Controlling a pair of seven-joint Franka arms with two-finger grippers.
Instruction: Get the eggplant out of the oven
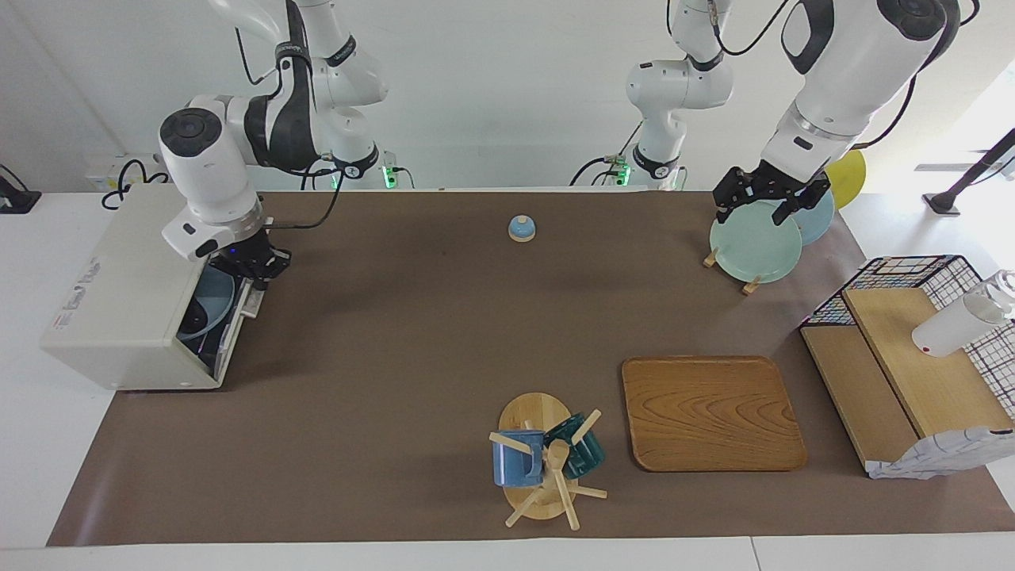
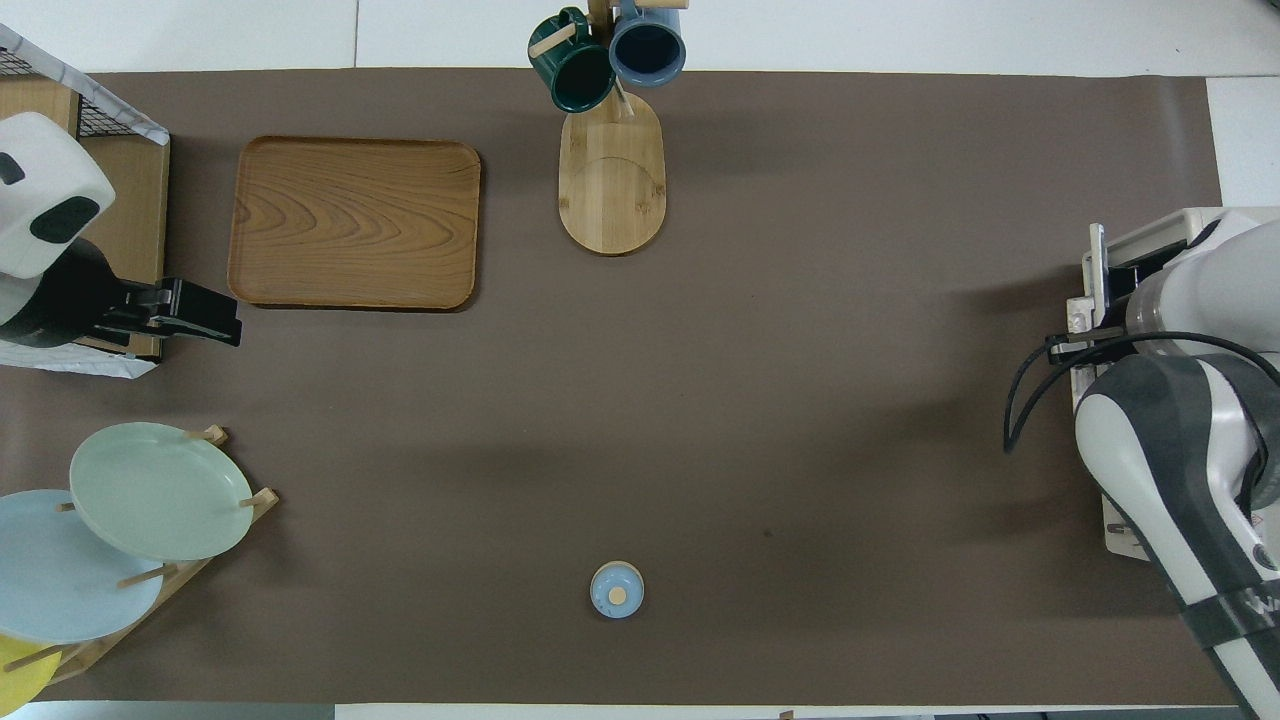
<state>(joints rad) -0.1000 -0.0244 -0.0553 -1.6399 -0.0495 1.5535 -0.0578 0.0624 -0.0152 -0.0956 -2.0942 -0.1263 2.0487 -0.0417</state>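
Here, nearest the robots, the right gripper sits at the top edge of the oven door, at the right arm's end of the table. Whether its fingers are spread or pressed on the door's handle cannot be told; the wrist hides them in the overhead view.

Oven door stands slightly ajar, tilted out at its top. Through the gap above it a pale blue dish shows inside. The eggplant is not visible; judged to be within the oven, likely on that dish.

Left gripper waits between the plate rack and the wooden tray at the left arm's end, fingers spread, holding nothing.

Near the robots' edge of the table: a small blue lidded knob; farther out, the wooden tray and the mug stand.

Step in hand, by judgement: swinging the door fully down. Best done by following the hinge's arc, pulling outward and downward together, not straight out, lest the light oven slide on the mat. Door needs to lie fully open before reaching in.
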